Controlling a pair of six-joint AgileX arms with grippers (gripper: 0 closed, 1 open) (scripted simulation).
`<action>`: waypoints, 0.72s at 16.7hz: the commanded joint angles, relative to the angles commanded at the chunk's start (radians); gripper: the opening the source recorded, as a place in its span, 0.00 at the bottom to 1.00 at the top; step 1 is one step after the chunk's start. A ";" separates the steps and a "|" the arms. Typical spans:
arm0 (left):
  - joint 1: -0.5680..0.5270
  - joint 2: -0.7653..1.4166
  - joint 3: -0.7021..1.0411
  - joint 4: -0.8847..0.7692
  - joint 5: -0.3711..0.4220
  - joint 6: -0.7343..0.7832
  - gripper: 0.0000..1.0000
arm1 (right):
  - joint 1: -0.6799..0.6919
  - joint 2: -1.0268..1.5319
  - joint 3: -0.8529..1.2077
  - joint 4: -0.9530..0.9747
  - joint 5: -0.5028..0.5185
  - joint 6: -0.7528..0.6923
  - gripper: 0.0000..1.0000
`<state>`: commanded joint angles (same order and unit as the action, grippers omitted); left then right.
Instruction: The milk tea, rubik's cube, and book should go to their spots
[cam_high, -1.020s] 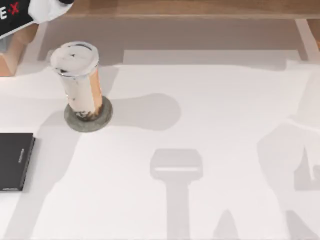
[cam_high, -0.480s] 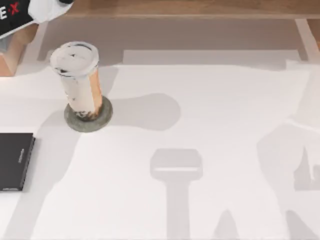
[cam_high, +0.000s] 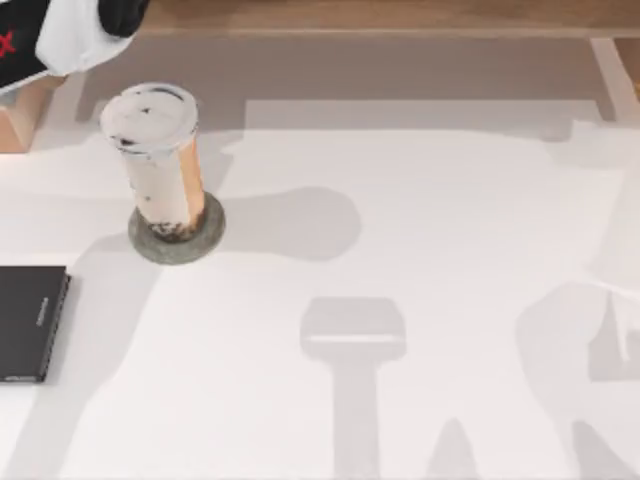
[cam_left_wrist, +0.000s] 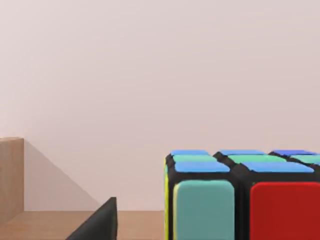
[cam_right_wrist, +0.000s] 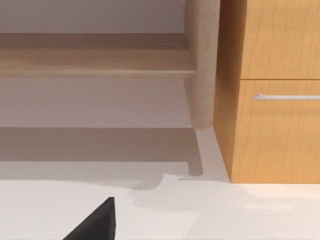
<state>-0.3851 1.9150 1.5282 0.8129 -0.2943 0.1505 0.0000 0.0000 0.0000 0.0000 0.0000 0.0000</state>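
Note:
The milk tea stands upright on the round grey coaster at the table's left. The flat black slab lies at the left edge, bare. My left arm is at the far left corner, over a wooden ledge. In the left wrist view the rubik's cube rests on a wooden surface just beyond my left gripper. One dark fingertip stands well to the cube's side, and the gripper is open. A right fingertip hangs off-centre above the white table, open and holding nothing. The book is out of view.
A wooden shelf strip runs along the table's far edge. A wooden side wall rises beside the cube. A wooden cabinet with a drawer handle and a round wooden leg stand beyond the table's edge.
My left arm has shifted in the far left corner, its red-lettered part sliding left and more white casing showing. The milk tea, coaster and slab have not moved.

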 joint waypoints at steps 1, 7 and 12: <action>0.000 0.000 0.000 0.000 0.000 0.000 1.00 | 0.000 0.000 0.000 0.000 0.000 0.000 1.00; 0.072 -0.016 -0.006 0.041 0.020 -0.022 1.00 | 0.000 0.000 0.000 0.000 0.000 0.000 1.00; 0.344 -0.078 -0.039 0.105 0.133 -0.086 1.00 | 0.000 0.000 0.000 0.000 0.000 0.000 1.00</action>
<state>-0.0410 1.8368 1.4897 0.9181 -0.1614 0.0646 0.0000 0.0000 0.0000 0.0000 0.0000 0.0000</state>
